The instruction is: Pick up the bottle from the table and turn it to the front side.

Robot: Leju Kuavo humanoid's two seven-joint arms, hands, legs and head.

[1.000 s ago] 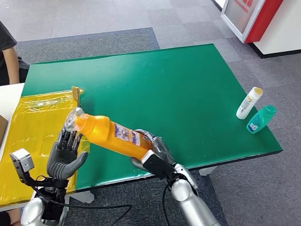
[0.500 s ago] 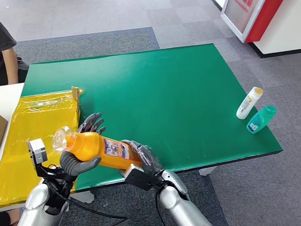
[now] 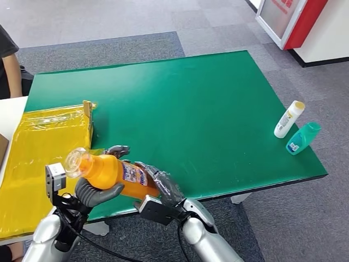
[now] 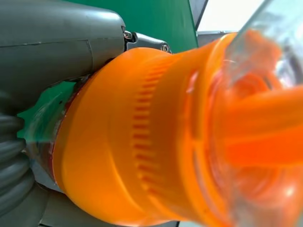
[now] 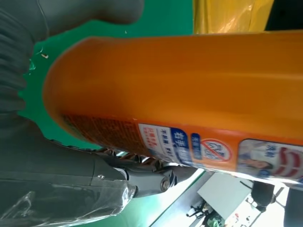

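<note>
Both my left hand (image 3: 96, 188) and right hand (image 3: 158, 185) grip the orange bottle (image 3: 113, 172); I roll it slowly, label upward.

Silver arms (image 3: 205, 243), seemingly black cables (image 3: 103, 251)

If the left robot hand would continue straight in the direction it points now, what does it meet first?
Probably nothing new: the left robot hand already grips the orange bottle near its cap. Straight beyond lies the green table, though depth is unclear.
</note>
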